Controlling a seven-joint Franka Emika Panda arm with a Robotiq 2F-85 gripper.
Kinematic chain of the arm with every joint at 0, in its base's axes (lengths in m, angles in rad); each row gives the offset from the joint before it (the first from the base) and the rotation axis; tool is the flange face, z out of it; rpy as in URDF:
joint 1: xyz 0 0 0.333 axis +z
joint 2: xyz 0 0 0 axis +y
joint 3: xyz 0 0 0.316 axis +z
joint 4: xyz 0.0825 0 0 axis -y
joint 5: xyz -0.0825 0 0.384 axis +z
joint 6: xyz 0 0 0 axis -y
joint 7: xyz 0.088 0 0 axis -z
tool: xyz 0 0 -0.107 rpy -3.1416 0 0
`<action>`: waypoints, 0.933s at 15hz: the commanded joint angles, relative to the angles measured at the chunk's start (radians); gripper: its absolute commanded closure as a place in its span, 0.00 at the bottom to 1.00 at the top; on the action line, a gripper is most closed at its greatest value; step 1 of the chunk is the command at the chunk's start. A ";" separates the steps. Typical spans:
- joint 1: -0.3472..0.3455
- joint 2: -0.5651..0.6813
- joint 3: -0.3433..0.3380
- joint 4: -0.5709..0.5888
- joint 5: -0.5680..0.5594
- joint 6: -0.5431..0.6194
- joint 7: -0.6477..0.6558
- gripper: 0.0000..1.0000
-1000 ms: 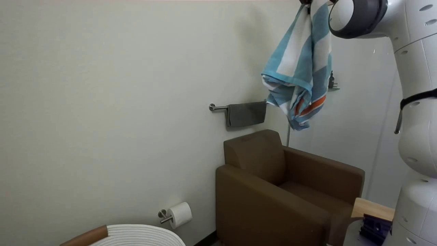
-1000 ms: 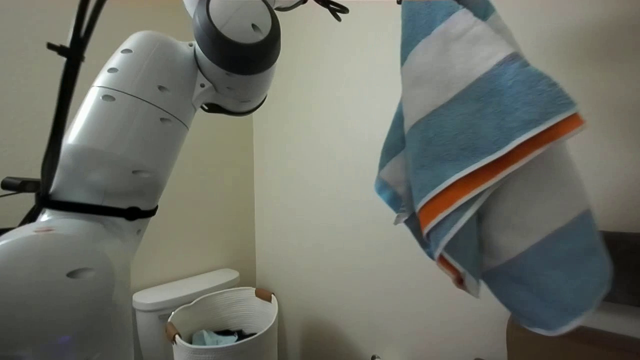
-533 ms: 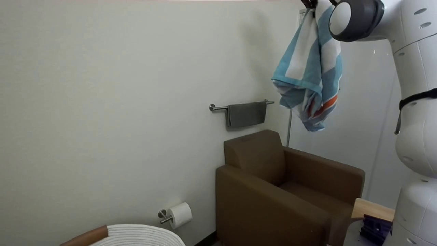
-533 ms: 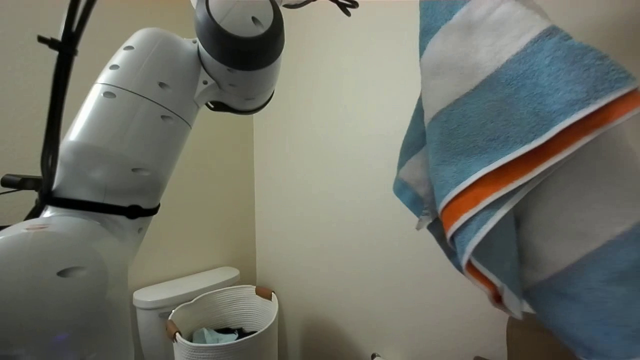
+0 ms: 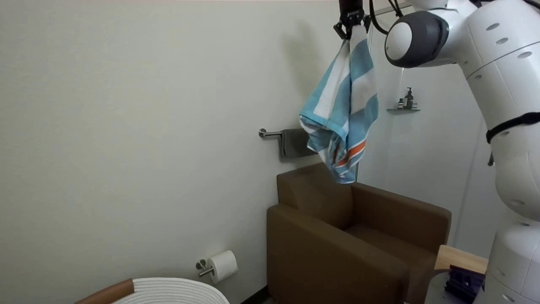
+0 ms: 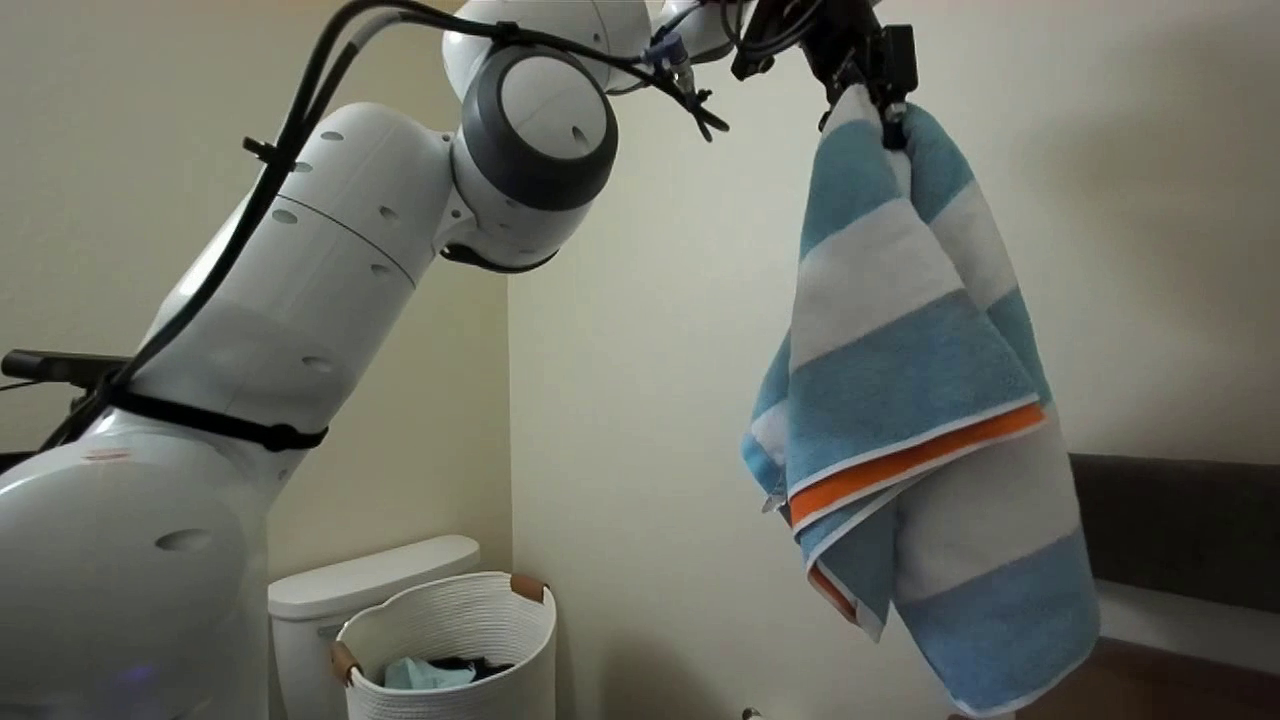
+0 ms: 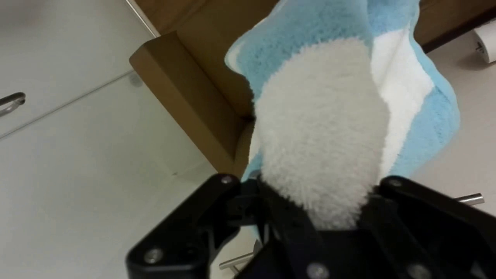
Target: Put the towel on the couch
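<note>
The towel, striped blue and white with an orange band, hangs in folds in both exterior views [image 5: 335,99] [image 6: 900,380]. My gripper is shut on its top in both exterior views [image 5: 352,34] [image 6: 868,125]. In the wrist view the towel [image 7: 325,116] bunches between the fingers of the gripper [image 7: 321,193]; the fingertips are partly hidden by it. The couch, a brown armchair [image 5: 333,249], stands below; the towel's lower end overlaps its backrest in that exterior view. Part of the couch [image 7: 193,104] shows beneath the towel in the wrist view.
A grey cloth [image 5: 293,143] hangs on a wall bar behind the towel. A toilet roll [image 5: 223,266] is on the wall. A white basket [image 6: 530,650] stands by a toilet [image 6: 375,580]. A small shelf [image 5: 403,110] holds bottles. A wooden edge [image 5: 462,258] is near the arm's base.
After a brief swing the opposite way, the arm has come lower, carrying the towel left in one exterior view, nearer over the couch's backrest. The gripper is now in sight; the towel stays held.
</note>
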 commanded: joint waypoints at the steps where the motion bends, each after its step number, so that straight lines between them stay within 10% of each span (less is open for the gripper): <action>1: -0.065 0.035 0.005 -0.006 0.055 0.006 0.064 0.89; 14: -0.309 0.177 0.003 0.002 0.117 -0.085 0.140 0.90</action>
